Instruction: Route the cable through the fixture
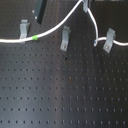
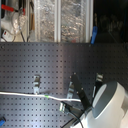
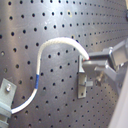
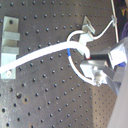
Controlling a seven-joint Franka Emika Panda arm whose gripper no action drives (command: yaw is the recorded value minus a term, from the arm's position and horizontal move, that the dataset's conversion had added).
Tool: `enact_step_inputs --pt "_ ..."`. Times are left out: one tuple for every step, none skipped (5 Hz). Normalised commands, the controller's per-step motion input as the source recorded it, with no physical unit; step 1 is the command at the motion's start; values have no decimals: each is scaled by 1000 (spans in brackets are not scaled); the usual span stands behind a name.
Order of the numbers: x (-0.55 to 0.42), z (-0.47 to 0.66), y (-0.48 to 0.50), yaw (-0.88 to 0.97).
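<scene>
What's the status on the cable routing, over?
Gripper shut on cable. Cable lies past left clip and middle clip, looping at right clip. Nothing in the way.

White rounded arm casing [image 2: 107, 105], grey metal claw [image 3: 102, 67]

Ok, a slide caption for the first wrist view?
Gripper pinching the white cable beside a metal clip on the black pegboard.

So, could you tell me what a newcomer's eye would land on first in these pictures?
Probably the white cable, sweeping across the black perforated board in the first exterior view, with a green band near that view's left. Next, the three metal clips standing in a row along it. In the first wrist view, the claw pinches the cable beside a clip.
</scene>
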Motion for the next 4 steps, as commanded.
enact_step_inputs --pt "-28 4 -17 0" --pt "-262 292 -30 -237" --pt "-321 259 118 -680" --pt "-200 195 66 -834"
